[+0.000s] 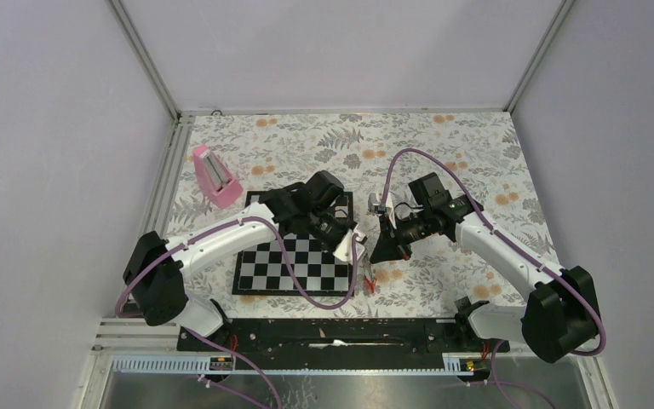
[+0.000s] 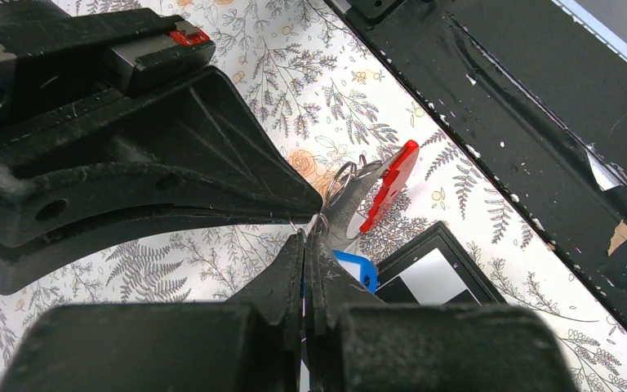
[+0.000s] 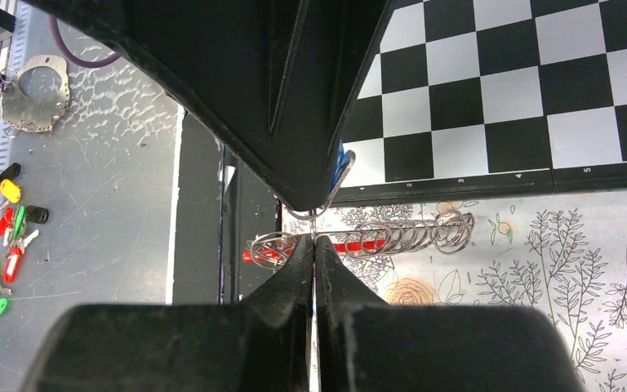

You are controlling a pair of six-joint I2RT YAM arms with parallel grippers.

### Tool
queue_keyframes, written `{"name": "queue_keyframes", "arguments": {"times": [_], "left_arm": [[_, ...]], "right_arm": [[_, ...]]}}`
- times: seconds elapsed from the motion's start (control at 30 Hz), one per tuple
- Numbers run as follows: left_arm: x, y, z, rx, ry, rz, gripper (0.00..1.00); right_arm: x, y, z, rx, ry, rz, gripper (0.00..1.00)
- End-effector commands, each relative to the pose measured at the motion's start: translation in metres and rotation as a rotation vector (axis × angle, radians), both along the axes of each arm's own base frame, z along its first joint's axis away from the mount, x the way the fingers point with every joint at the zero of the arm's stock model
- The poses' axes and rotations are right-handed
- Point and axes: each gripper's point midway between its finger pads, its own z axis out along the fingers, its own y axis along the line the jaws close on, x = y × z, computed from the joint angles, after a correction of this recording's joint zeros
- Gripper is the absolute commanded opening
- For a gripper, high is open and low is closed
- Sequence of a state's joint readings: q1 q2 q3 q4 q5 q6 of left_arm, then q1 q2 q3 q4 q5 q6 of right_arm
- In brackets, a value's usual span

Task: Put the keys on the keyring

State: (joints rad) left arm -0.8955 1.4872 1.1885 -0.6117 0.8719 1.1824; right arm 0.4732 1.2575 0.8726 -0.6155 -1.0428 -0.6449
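My left gripper [image 1: 351, 242] and right gripper [image 1: 381, 250] meet tip to tip above the chessboard's [image 1: 294, 266] right edge. In the left wrist view my left gripper [image 2: 309, 238] is shut on the blue-tagged key [image 2: 353, 266]. In the right wrist view my right gripper [image 3: 313, 239] is shut on the thin wire of the keyring [image 3: 310, 216], right under the left gripper's tip. The white-and-red fob [image 2: 388, 184] hangs just beyond, with wire loops [image 3: 424, 233] beside it. I cannot tell the red-tagged key apart from the red of the fob.
A pink wedge block [image 1: 215, 176] stands at the back left of the chessboard. The black base rail [image 1: 332, 332] runs along the near edge. Several coloured key tags [image 3: 4, 237] and a pair of metal handcuffs [image 3: 37, 90] lie on the grey tray below the table.
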Motion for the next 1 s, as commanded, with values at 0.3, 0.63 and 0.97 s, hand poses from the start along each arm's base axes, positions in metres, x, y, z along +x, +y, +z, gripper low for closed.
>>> {"name": "queue_keyframes", "arguments": {"times": [0.3, 0.63, 0.97], "left_arm": [[-0.027, 0.008, 0.000, -0.016, 0.057, -0.096, 0.00], [-0.031, 0.010, -0.006, 0.006, 0.082, -0.113, 0.00], [-0.036, 0.013, -0.009, 0.016, 0.103, -0.142, 0.00]], "right_arm": [[0.005, 0.005, 0.026, 0.095, -0.048, 0.016, 0.00], [0.002, 0.003, 0.027, 0.110, -0.058, 0.022, 0.00], [0.000, 0.001, 0.030, 0.130, -0.060, 0.025, 0.00]]}}
